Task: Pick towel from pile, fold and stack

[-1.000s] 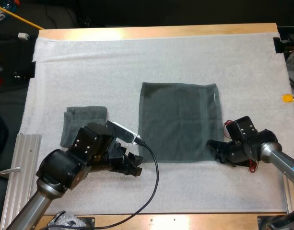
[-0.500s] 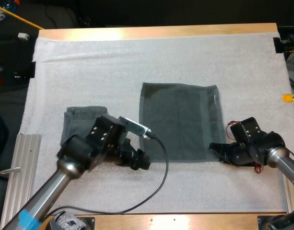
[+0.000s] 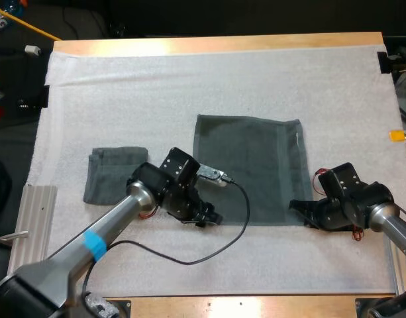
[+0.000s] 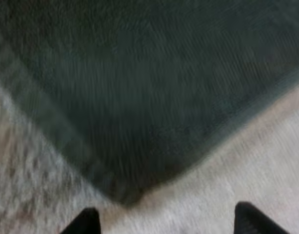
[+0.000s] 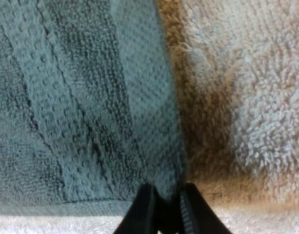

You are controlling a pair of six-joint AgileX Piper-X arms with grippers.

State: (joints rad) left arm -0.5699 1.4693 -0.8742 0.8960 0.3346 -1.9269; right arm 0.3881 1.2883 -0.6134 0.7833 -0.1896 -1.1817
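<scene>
Left gripper (image 3: 209, 217) is down low over the white mat (image 3: 189, 79). Its two black fingers (image 4: 86, 222) stand wide apart with nothing between them. Just ahead of their tips sits the near-left corner of the spread towel (image 3: 249, 165), pointing into the gap between them but clear of both. So this gripper is open and empty, with bare mat under it.

Over on the other side, the right gripper (image 3: 299, 209) is at the towel's near-right corner. From its wrist view the fingers are drawn in close together, with the towel's hemmed edge running down between them and pressed from both sides. That is a pinch on the corner, right where cloth meets mat.

The dark grey-green towel itself lies flat and square, stretching from one gripper across to the other and away ahead of both.

Behind the left gripper, back past its wrist, a folded towel (image 3: 113, 173) rests on the mat, well apart from the spread one. Beyond it all runs the far edge of the wooden table (image 3: 222, 45).
</scene>
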